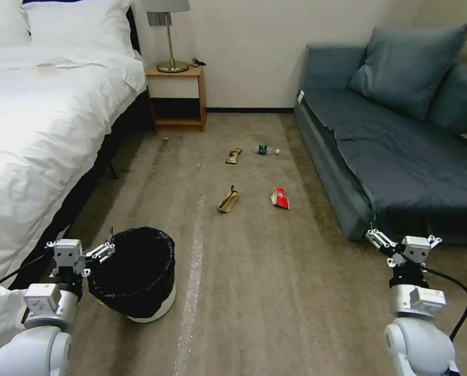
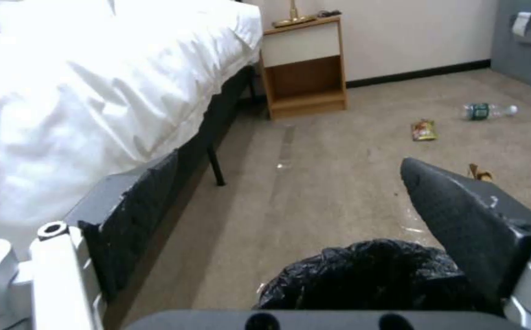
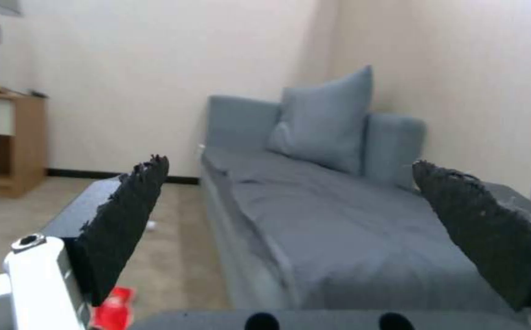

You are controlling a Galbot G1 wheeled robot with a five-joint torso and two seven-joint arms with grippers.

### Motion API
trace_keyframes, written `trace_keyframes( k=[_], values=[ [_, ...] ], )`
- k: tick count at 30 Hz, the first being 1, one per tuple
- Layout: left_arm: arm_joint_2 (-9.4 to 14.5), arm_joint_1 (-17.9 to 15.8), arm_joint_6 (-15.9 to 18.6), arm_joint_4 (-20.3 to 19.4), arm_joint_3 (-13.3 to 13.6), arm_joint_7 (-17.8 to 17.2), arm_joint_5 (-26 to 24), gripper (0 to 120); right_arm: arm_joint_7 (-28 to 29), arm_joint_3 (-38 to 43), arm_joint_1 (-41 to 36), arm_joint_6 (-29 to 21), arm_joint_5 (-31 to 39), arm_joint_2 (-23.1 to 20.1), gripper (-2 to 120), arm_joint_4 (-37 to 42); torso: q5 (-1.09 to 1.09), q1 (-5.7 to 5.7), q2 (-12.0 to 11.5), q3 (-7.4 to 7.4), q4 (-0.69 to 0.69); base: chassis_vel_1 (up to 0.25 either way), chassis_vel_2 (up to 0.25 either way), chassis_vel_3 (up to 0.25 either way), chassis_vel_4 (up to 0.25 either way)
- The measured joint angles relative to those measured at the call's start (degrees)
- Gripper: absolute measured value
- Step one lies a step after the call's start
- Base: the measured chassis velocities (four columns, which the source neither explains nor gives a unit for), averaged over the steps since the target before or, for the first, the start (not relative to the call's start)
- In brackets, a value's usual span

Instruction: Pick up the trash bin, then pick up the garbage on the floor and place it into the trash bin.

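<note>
A carpeted aisle runs between the bed (image 1: 40, 130) on the robot's left and the sofa (image 1: 400, 156) on its right, with a nightstand (image 1: 177, 96) against the far wall. The trash bin (image 1: 139, 271) stands on the floor near the bed's edge, the left gripper (image 1: 84, 245) just beside its rim, jaws spread and empty. The right gripper (image 1: 403, 237) hangs near the sofa's front corner, jaws likewise apart. Four pieces of garbage lie ahead, mid-aisle: tan paper bag (image 1: 228, 200), red-and-white wrapper (image 1: 280, 198), snack bar wrapper (image 1: 233, 155), bottle (image 1: 267, 150).
</note>
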Motion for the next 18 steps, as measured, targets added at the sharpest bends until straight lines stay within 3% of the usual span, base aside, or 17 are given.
trace_keyframes(
  k=[4,8,11,18],
  values=[
    [-0.4,0.0,0.3,-0.4,0.1,-0.2,0.1,93,-0.4,0.6,0.1,1.5,-0.6,0.0,100,-0.6,0.02,0.0,0.0,0.0,0.0,0.0,0.0,0.0,0.0],
    [-0.5,0.1,0.7,-0.7,0.1,-0.3,0.5,92,-5.2,1.6,-1.4,2.9,-0.4,-0.7,100,0.9,0.01,0.0,0.0,0.0,0.0,0.0,0.0,0.0,0.0],
    [-0.1,0.5,2.1,-1.6,0.6,-0.9,0.4,91,-6.3,0.9,-4.3,-1.4,0.3,-1.9,100,4.7,0.0,0.0,0.0,0.0,0.01,0.0,0.0,0.0,0.0],
    [-0.5,0.8,1.0,-0.7,0.5,-0.2,2.2,88,-7.3,0.4,-5.5,-4.3,2.6,-2.7,100,6.0,0.01,0.0,0.0,0.0,0.01,0.0,0.0,0.0,0.0]
  ],
)
